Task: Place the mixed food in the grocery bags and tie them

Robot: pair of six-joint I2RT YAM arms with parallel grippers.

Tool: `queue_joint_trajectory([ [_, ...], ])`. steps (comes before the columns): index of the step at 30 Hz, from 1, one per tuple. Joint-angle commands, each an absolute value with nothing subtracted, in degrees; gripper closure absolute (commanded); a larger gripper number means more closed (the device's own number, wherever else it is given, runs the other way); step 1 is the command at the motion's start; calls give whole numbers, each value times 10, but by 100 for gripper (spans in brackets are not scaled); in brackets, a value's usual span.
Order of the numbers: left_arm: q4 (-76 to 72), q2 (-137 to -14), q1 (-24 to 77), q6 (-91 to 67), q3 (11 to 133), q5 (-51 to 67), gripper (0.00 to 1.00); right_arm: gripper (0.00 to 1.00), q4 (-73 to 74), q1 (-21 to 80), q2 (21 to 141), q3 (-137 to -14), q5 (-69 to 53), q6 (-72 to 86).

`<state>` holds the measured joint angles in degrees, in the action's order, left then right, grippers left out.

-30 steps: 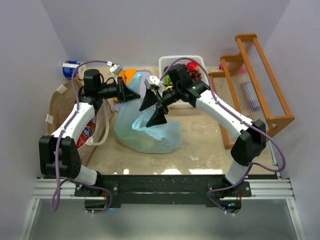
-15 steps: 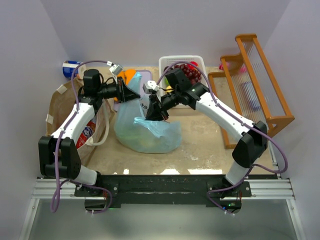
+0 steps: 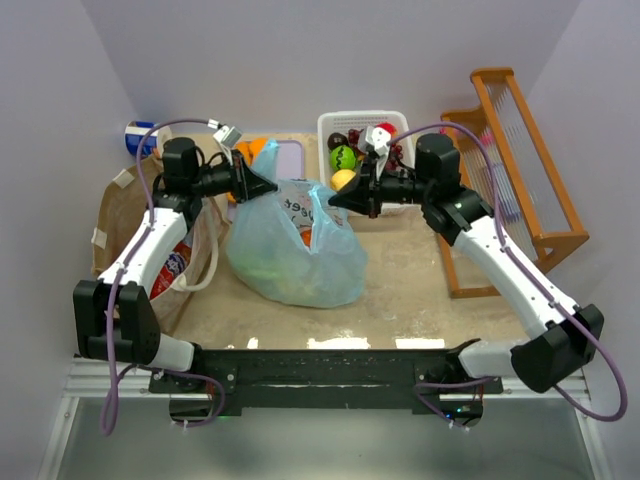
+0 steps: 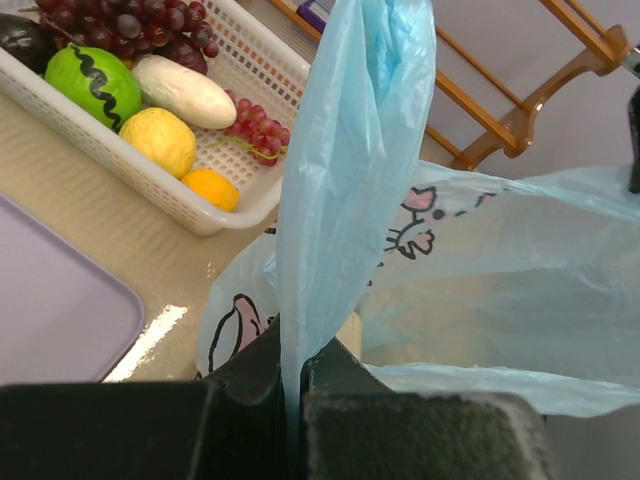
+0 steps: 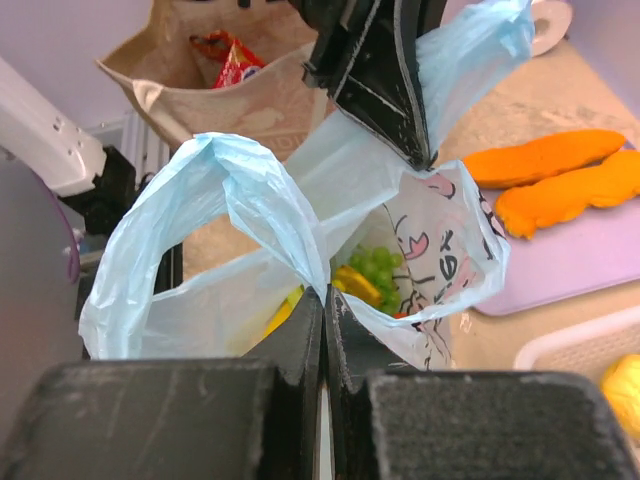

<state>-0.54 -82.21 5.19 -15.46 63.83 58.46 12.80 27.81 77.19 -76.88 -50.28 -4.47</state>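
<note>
The light-blue plastic grocery bag with pink cartoon prints stands mid-table, its two handles pulled apart. My left gripper is shut on the left handle, which runs up from between the closed fingers. My right gripper is shut on the right handle, pinched at the fingertips. Green grapes and a yellow piece of mixed food lie inside the bag. More mixed food sits in the white basket. The brown paper grocery bag stands at the left with a red packet inside.
A white slotted basket stands at the back centre. Two long orange slabs lie on a lilac board behind the blue bag. A wooden rack fills the right side, and a blue can lies at the back left.
My right gripper has shut on the bag's right handle and drawn it right and back, stretching the bag between the arms and uncovering the basket. The left gripper has held still.
</note>
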Motion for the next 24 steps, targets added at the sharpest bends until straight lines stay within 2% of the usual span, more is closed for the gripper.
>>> queue_joint_trajectory([
  [1,-11,-816,38,-172,628,545,100,100,85,287,729,-729,-468,-8],
  [12,24,-839,23,-188,628,480,100,100,52,276,630,-673,-444,54],
  [18,9,-835,22,-198,621,497,100,100,3,276,628,-634,-552,100],
  [21,-16,-829,22,-200,616,503,100,94,-43,275,634,-607,-571,134],
  [24,-18,-825,23,-198,615,506,100,76,-86,277,632,-583,-577,179],
])
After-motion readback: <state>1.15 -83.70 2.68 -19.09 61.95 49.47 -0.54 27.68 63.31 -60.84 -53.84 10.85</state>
